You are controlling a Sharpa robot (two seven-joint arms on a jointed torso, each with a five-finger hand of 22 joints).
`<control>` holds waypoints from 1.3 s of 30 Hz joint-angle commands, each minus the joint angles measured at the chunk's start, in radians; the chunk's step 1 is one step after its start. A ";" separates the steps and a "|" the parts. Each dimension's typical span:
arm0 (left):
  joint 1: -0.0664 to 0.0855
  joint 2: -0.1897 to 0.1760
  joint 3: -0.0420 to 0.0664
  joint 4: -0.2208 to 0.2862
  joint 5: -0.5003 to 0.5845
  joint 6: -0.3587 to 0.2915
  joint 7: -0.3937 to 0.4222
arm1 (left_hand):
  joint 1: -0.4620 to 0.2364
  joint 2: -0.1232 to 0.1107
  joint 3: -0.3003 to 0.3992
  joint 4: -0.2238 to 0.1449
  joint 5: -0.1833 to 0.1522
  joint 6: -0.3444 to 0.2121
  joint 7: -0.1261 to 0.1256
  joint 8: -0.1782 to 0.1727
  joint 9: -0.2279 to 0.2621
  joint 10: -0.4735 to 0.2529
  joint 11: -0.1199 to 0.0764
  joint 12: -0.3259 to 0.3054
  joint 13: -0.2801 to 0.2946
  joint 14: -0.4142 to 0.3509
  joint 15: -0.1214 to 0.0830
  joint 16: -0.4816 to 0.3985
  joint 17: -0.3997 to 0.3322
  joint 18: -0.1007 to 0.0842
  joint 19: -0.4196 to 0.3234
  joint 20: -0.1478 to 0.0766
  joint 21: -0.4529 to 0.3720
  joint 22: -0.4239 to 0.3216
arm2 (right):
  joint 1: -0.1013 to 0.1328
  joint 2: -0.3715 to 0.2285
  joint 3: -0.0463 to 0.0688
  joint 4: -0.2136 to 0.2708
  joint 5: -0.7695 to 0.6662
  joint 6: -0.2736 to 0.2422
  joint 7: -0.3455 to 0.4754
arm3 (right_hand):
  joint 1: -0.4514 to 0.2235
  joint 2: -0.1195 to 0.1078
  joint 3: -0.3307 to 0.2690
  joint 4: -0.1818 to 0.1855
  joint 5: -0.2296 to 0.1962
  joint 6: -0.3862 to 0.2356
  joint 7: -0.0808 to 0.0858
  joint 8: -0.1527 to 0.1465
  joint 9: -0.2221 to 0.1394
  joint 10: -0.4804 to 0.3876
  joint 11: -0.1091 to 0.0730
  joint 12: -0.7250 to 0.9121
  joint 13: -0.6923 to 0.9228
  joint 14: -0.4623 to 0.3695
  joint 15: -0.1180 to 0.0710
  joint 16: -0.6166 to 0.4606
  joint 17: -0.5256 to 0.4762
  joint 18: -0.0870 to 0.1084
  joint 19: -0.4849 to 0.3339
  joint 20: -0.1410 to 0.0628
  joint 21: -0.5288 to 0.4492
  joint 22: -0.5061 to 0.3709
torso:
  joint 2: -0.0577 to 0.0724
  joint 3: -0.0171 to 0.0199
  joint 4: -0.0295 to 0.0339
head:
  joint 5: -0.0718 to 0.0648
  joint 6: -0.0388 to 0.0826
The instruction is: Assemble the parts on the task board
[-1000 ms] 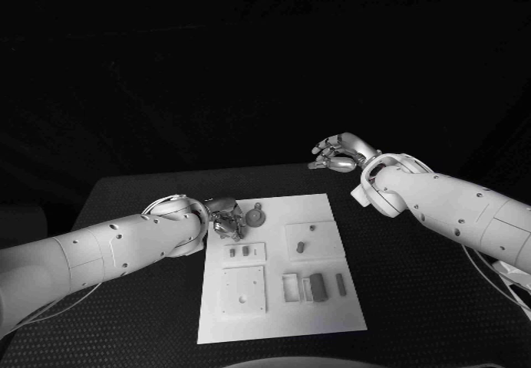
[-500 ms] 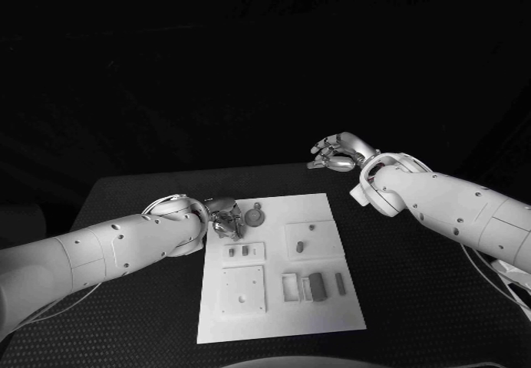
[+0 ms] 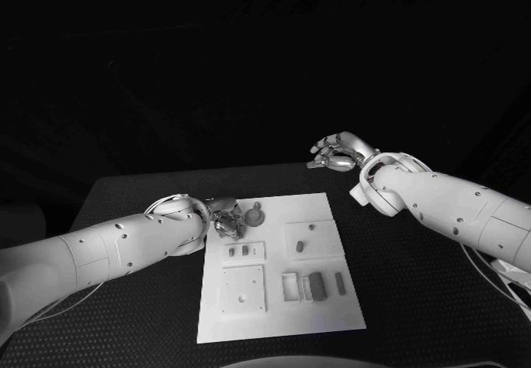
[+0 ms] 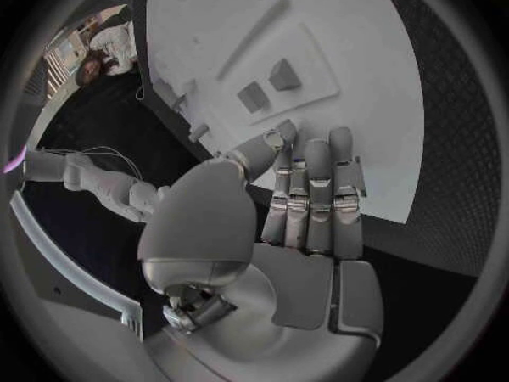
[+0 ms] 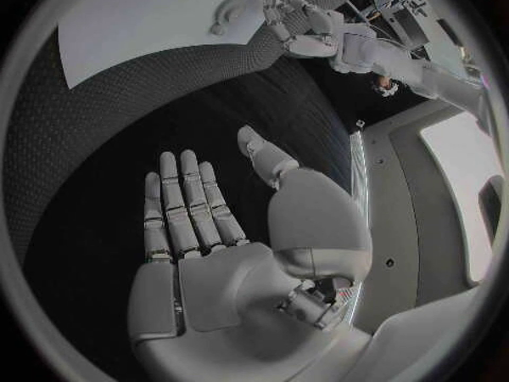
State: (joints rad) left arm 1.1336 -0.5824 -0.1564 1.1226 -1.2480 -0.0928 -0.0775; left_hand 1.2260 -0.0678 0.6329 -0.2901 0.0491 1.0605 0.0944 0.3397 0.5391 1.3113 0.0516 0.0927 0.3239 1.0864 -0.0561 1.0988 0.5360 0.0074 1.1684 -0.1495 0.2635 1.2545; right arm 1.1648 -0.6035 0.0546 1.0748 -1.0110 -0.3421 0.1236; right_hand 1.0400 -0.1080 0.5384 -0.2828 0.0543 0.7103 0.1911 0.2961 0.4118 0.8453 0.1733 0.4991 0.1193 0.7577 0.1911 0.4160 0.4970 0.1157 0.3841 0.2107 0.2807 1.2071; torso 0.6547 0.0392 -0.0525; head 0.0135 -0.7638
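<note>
— Where were your hands?
— My left hand (image 3: 225,215) hovered curled and mostly closed at the task board's (image 3: 332,307) far corner, parts (image 3: 318,285) lying nearer me. My right hand (image 3: 338,152) hung spread, empty, beyond the desk (image 3: 410,291).

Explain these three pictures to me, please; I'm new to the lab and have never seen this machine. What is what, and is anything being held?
It is a robot with two white arms, each ending in a silver hand. The square picture looks down from its head: a white task board lies on a black table, carrying small grey parts. The left hand is at the board's far left corner, beside a round part; whether it grips anything is unclear. The right hand is raised beyond the board. The round pictures come from wrist cameras behind each hand; there, the right hand shows flat, spread fingers holding nothing.
</note>
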 commanded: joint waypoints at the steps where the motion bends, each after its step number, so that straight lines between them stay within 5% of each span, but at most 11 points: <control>1: -0.005 0.011 -0.006 -0.003 -0.007 0.003 -0.009 | 0.004 0.011 0.001 0.002 0.003 0.004 0.004 0.002 0.002 0.004 0.000 0.001 -0.003 0.006 0.001 0.005 0.002 0.017 0.004 -0.003 -0.003 0.001 | 0.000 0.001 0.000 0.002 -0.002 0.011 0.010 | -0.010 -0.004 0.001 0.005 -0.004 -0.008 0.044 0.002 -0.002 0.000 0.005 0.007 -0.002 0.002 0.004 -0.006 0.001 -0.017 0.004 -0.003 -0.005 0.001 | 0.000 0.0001 -0.0007 | 0.000 0.000; 20: -0.007 0.013 -0.015 -0.013 -0.010 0.058 -0.027 | -0.004 0.010 -0.004 0.002 0.003 -0.013 0.012 -0.007 0.004 -0.009 0.006 -0.012 -0.005 -0.009 0.006 0.001 0.007 0.015 -0.006 0.001 -0.013 0.005 | 0.000 0.000 0.000 0.001 -0.002 0.011 0.009 | -0.010 -0.004 0.001 0.005 -0.004 -0.008 0.044 0.003 -0.002 0.000 0.005 0.007 -0.002 0.002 0.004 -0.007 0.002 -0.017 0.005 -0.003 -0.006 0.002 | 0.000 0.0002 0.0001 | -0.003 -0.001; 24: -0.007 0.010 -0.015 -0.012 0.016 0.051 -0.023 | -0.005 -0.008 -0.009 0.003 0.002 -0.115 0.043 -0.066 -0.021 -0.012 0.009 -0.017 -0.003 -0.016 0.009 0.002 0.014 0.015 -0.008 0.004 -0.019 0.010 | 0.000 0.000 0.000 0.001 -0.002 0.008 0.010 | -0.010 -0.004 0.001 0.005 -0.004 -0.008 0.044 0.003 -0.002 0.000 0.005 0.007 -0.002 0.002 0.004 -0.008 0.002 -0.017 0.005 -0.003 -0.007 0.003 | 0.000 0.0002 -0.0003 | -0.004 -0.001; 27: -0.007 0.009 -0.015 -0.012 0.018 0.049 -0.022 | -0.006 -0.015 -0.015 0.003 0.002 -0.173 0.035 -0.096 -0.037 -0.015 0.010 -0.019 -0.003 -0.019 0.010 0.002 0.018 0.016 -0.009 0.005 -0.023 0.014 | 0.000 0.000 0.000 0.001 -0.002 0.006 0.010 | -0.010 -0.005 0.001 0.004 -0.004 -0.008 0.044 0.002 -0.002 0.000 0.005 0.007 -0.003 0.002 0.004 -0.008 0.002 -0.017 0.005 -0.003 -0.007 0.003 | 0.000 -0.0004 -0.0002 | -0.004 -0.001; 39: -0.007 0.003 -0.015 -0.014 0.018 0.065 -0.028 | -0.008 -0.021 -0.021 0.004 0.002 -0.203 0.040 -0.109 -0.045 -0.021 0.013 -0.022 -0.003 -0.022 0.012 0.002 0.022 0.016 -0.009 0.007 -0.027 0.017 | 0.000 -0.001 0.000 0.001 -0.002 0.008 0.010 | -0.010 -0.005 0.001 0.004 -0.004 -0.009 0.044 0.002 -0.003 -0.001 0.005 0.007 -0.003 0.002 0.004 -0.009 0.003 -0.017 0.005 -0.003 -0.008 0.004 | 0.000 0.0000 -0.0003 | -0.004 0.001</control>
State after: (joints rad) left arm 1.1299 -0.5781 -0.1683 1.1100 -1.2331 -0.0611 -0.0918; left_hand 1.2196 -0.0803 0.6198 -0.2856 0.0493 0.8655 0.1352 0.2372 0.4935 1.2970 0.0625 0.0774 0.3199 1.0718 -0.0464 1.0988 0.5574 0.0074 1.1651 -0.1459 0.2407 1.2707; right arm 1.1647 -0.6043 0.0546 1.0745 -1.0111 -0.3419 0.1235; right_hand 1.0360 -0.1119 0.5384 -0.2828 0.0543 0.7103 0.1910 0.2961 0.4103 0.8453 0.1733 0.5029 0.1174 0.7577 0.1911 0.4123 0.4986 0.1157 0.3842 0.2107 0.2769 1.2091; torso 0.6548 0.0392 -0.0525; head 0.0103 -0.7633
